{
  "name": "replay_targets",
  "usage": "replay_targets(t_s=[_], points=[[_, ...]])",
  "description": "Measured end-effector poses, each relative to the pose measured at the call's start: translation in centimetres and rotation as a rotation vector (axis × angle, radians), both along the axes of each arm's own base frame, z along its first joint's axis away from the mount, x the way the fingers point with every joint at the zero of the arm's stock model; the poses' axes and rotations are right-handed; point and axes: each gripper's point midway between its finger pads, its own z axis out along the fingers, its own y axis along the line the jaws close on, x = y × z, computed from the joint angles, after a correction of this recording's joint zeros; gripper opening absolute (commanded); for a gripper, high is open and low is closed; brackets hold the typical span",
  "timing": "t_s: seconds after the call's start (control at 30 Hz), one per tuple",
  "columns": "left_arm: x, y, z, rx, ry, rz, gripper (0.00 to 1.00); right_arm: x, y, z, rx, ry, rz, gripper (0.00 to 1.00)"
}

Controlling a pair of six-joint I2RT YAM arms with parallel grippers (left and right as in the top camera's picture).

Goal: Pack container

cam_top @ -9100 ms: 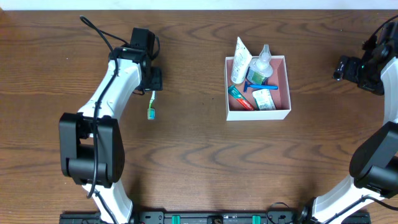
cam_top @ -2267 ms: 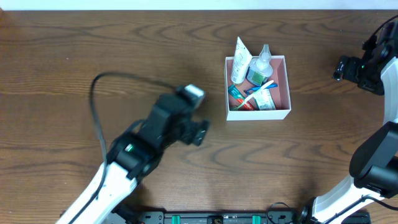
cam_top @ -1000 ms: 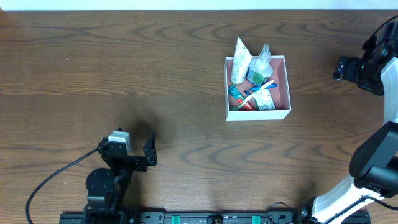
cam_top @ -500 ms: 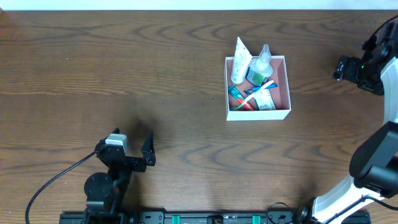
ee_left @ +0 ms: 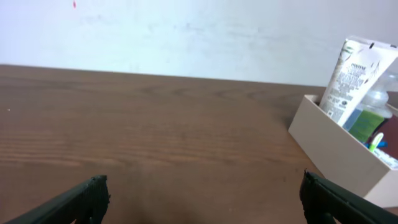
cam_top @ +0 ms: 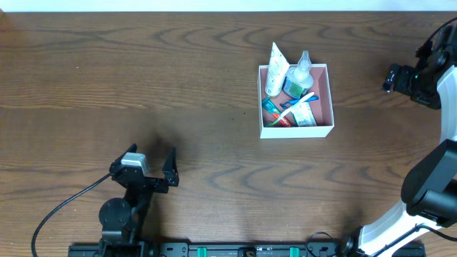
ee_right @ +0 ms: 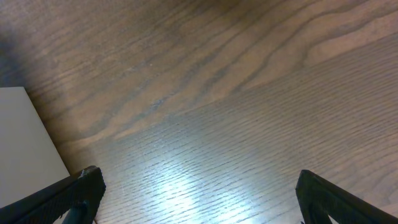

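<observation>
The container [cam_top: 328, 98], a shallow white-walled box with a pink inside, sits right of centre in the overhead view. It holds a white tube [cam_top: 276, 69], a clear bottle [cam_top: 300, 70], a toothbrush [cam_top: 289, 105] and other toiletries. It also shows at the right in the left wrist view [ee_left: 336, 146], with the tube [ee_left: 356, 74] sticking up. My left gripper [cam_top: 152, 168] is open and empty at the front left, far from the box. My right gripper [cam_top: 395, 77] is open and empty at the far right; the box's white edge [ee_right: 25, 137] shows at the left of its view.
The dark wood table [cam_top: 178, 86] spreads around the box. A black cable [cam_top: 64, 203] trails from the left arm near the front edge. A pale wall [ee_left: 186, 31] stands behind the table.
The left arm, earlier by the toothbrush and then mid-table, has pulled back to the front left edge. The toothbrush now lies in the container. The right arm has not moved.
</observation>
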Motion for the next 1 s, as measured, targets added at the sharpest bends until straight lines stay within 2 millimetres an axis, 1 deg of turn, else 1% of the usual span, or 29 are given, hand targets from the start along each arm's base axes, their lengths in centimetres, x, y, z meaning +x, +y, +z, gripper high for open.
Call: replay_targets(t_s=[0.17,1.0], points=[[0.27,-0.05,-0.18,-0.001,-0.025,-0.002,0.98,0.00,0.00,0.00,0.000,0.000,0.000,0.99],[0.25,-0.04,-0.35,-0.001,-0.017,-0.002,0.98,0.01,0.00,0.01,0.000,0.000,0.000,0.99]])
